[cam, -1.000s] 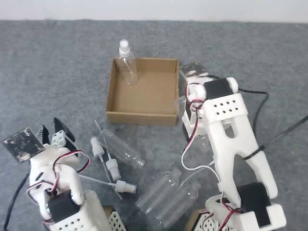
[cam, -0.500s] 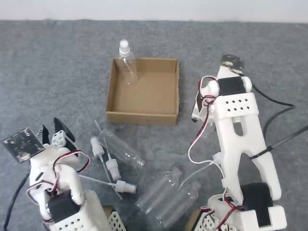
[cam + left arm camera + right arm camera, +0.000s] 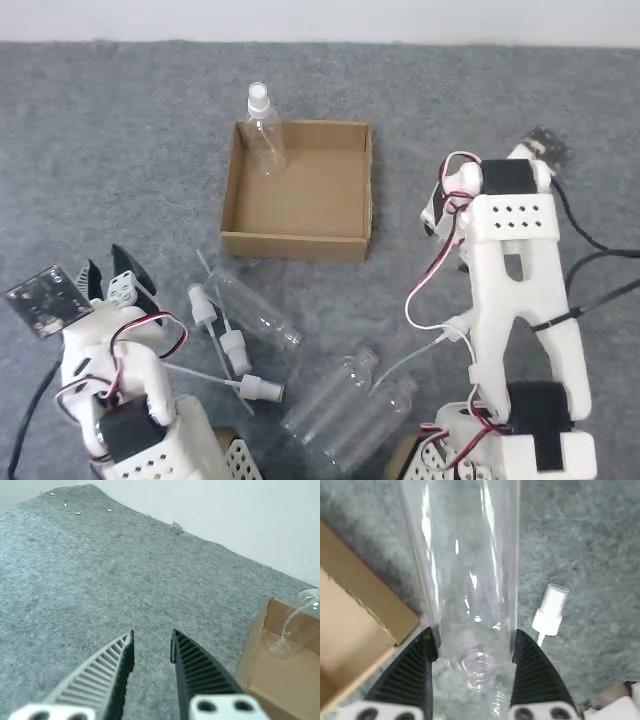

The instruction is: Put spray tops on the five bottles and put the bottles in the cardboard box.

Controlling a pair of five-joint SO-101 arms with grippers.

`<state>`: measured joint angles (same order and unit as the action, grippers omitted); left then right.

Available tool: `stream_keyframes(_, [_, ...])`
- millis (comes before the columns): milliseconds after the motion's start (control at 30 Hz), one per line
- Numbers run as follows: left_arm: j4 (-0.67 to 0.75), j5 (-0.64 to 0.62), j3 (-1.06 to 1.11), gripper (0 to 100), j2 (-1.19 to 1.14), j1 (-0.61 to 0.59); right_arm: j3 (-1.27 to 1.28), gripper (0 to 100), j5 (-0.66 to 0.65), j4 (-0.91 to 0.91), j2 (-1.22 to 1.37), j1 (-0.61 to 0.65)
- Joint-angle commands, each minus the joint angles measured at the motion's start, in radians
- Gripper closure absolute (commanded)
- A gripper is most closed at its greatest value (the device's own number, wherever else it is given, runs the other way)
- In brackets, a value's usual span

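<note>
From the high view, a cardboard box [image 3: 296, 245] is seen open on the grey carpet [image 3: 120, 130]. One capped bottle [image 3: 263, 132] is stood in its far corner, so that part of the job can be judged done. Three bare bottles [image 3: 345, 400] and four loose spray tops [image 3: 236, 350] are laid out in front of the box, within reach of both arms. The left gripper [image 3: 112, 272] is parked low at the near side, and the right arm [image 3: 510, 260] is stretched out just beside the box.

In the left wrist view, the left gripper [image 3: 152, 652] is held slightly parted with nothing between its jaws, aimed over bare carpet towards the box [image 3: 280, 680].

In the right wrist view, a clear bottle [image 3: 470, 570] is clamped near its neck by the right gripper [image 3: 475, 637]. It is apparently carried bare, beside the box corner [image 3: 355, 630], with a loose spray top [image 3: 549, 612] lying nearby, probably for capping.
</note>
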<state>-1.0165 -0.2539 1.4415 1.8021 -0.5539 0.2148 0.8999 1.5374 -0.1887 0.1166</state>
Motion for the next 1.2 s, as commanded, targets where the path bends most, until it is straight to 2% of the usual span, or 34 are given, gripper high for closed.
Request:
stream_keyframes(0, [0.029, -0.005, -0.007, 88, 0.012, -0.003, 0.091, 98.9, 0.071, -0.127, -0.048, -0.013])
stream_keyframes(200, [0.028, -0.005, -0.007, 88, 0.012, -0.003, 0.269, 98.8, 0.127, -0.387, -0.05, -0.013])
stream_keyframes(367, [0.028, -0.005, -0.007, 88, 0.012, -0.003, 0.339, 98.6, 0.178, -0.483, -0.048, -0.013])
stream_keyframes(567, [0.028, -0.005, -0.007, 88, 0.012, -0.003, 0.347, 89.1, 0.23, -0.486, 0.01, -0.008])
stream_keyframes(800, [0.028, -0.005, -0.007, 88, 0.012, -0.003, 0.281, 86.9, 0.261, -0.473, 0.168, -0.013])
stream_keyframes(1167, [0.028, -0.005, -0.005, 88, 0.012, -0.003, -0.008, 80.9, 0.302, -0.211, 0.351, -0.004])
